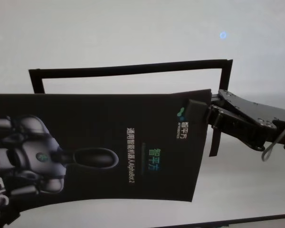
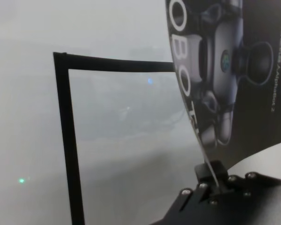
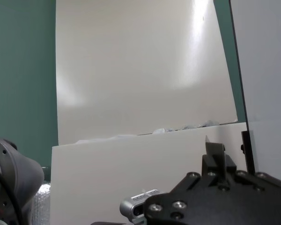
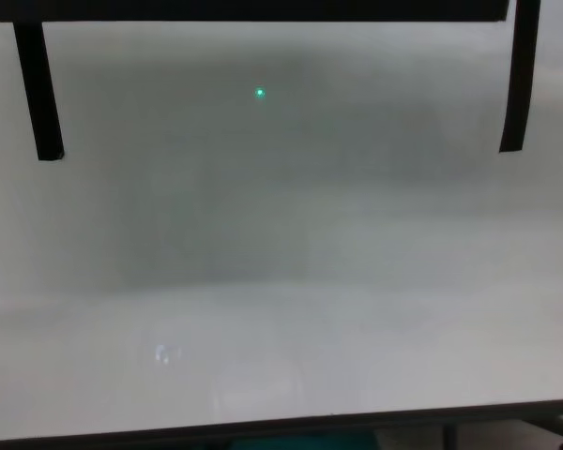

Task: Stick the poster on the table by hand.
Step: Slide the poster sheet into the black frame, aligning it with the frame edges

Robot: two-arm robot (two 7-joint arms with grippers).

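The poster (image 1: 109, 142), a black glossy sheet with a grey-white robot and white lettering, hangs slightly curved above the table (image 1: 133, 38). My right gripper (image 1: 202, 111) is shut on the poster's far right corner, reaching in from the right. My left gripper (image 2: 211, 178) just shows in the bottom left corner of the head view. In the left wrist view it is shut on the poster's edge (image 2: 253, 93) beside the large white letters. In the right wrist view my right gripper (image 3: 229, 154) pinches the sheet, of which only a small grey tip shows.
Narrow black tape strips (image 1: 133, 70) form a frame on the table, partly under the poster. They also show in the left wrist view (image 2: 63, 140) and the chest view (image 4: 39, 94). The table's near dark edge (image 4: 263, 427) runs below. White panels (image 3: 140, 70) stand beyond.
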